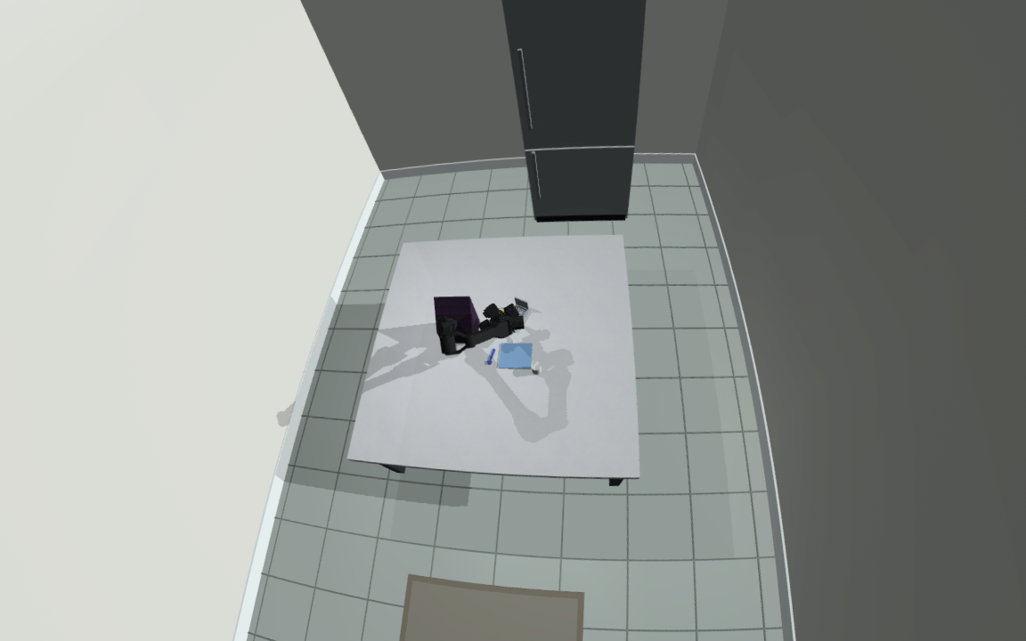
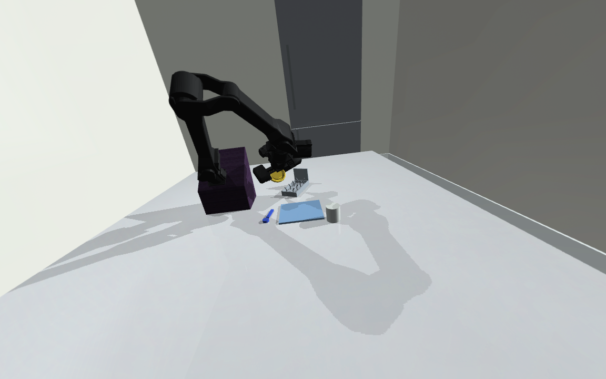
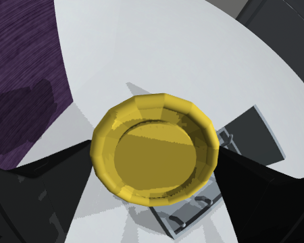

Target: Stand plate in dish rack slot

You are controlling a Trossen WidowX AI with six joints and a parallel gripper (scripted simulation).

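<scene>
Black gripper (image 3: 155, 158) clamped on the rim of a yellow plate (image 3: 155, 148), plate held above the grey dish rack (image 2: 295, 187) on the white table (image 2: 437, 226), no readable writing on anything

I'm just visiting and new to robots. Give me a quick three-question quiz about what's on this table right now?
1. True or false: the gripper is shut on the yellow plate.
2. What lies between the blue pen and the grey cup?
A. sponge
B. blue mat
C. fork
3. Is the plate already standing in the dish rack?

Key: 1 true; 2 B; 3 no, it is in the air, near the rack.
</scene>
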